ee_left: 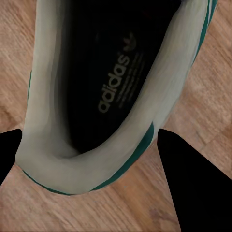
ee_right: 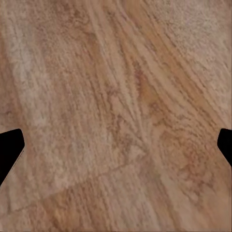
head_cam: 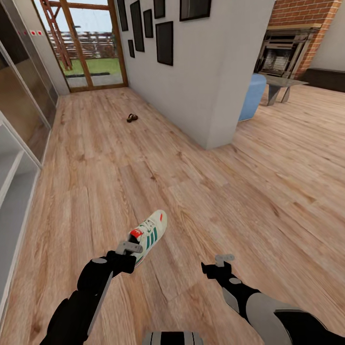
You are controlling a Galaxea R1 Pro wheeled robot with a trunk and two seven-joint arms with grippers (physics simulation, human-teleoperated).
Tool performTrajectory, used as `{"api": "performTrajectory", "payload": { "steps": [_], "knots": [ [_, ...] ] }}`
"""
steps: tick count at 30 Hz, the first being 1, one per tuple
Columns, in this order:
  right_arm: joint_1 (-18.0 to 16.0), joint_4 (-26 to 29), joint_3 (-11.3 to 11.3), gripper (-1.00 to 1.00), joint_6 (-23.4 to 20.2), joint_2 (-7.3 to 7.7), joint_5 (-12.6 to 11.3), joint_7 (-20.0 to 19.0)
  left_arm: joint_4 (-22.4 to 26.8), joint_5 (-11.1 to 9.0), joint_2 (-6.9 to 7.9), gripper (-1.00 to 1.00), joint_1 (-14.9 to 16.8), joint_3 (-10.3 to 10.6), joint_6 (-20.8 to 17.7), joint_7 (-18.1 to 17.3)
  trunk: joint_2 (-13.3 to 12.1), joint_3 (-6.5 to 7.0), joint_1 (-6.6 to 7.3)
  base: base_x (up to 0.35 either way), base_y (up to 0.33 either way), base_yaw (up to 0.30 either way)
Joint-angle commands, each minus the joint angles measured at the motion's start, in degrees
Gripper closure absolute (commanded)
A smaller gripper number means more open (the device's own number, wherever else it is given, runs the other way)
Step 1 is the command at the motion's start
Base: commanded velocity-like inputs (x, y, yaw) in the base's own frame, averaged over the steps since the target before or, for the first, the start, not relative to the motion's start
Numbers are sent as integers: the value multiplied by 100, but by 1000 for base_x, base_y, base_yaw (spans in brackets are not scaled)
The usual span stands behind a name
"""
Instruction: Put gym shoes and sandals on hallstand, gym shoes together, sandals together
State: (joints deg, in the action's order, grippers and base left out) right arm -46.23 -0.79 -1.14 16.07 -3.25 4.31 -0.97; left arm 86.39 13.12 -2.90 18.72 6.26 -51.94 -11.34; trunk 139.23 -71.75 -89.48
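Left hand [head_cam: 129,249] hovered at the heel of one gym shoe [head_cam: 151,234], which lay on the corridor floor [head_cam: 191,191] near the robot, toe pointing away and slightly right; from the head view I could not tell whether its fingers touched the shoe. Far down the corridor a dark sandal [head_cam: 132,117] lay on the planks, perhaps a pair, too small to tell. The hallstand [head_cam: 12,191] ran along the left edge. The right hand [head_cam: 224,261] hung over bare floor to the right.

At the left wrist, the spread fingers [ee_left: 191,179] straddled the shoe's [ee_left: 96,96] open heel collar.

At the right wrist, the fingertips [ee_right: 9,147] stood wide apart above wood planks [ee_right: 116,106].
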Motion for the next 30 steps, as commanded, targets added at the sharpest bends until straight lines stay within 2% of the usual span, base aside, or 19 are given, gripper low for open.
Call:
{"api": "performTrajectory", "payload": {
  "steps": [1,30],
  "knots": [
    [0,0,0,-100,1,0,0,0,0,-2,0,100,0,1,0,-8,0,0,0,336,0,0],
    [0,10,0,-100,0,6,13,-16,8,-2,0,100,0,0,0,-8,0,0,0,336,0,0]
  ]
}}
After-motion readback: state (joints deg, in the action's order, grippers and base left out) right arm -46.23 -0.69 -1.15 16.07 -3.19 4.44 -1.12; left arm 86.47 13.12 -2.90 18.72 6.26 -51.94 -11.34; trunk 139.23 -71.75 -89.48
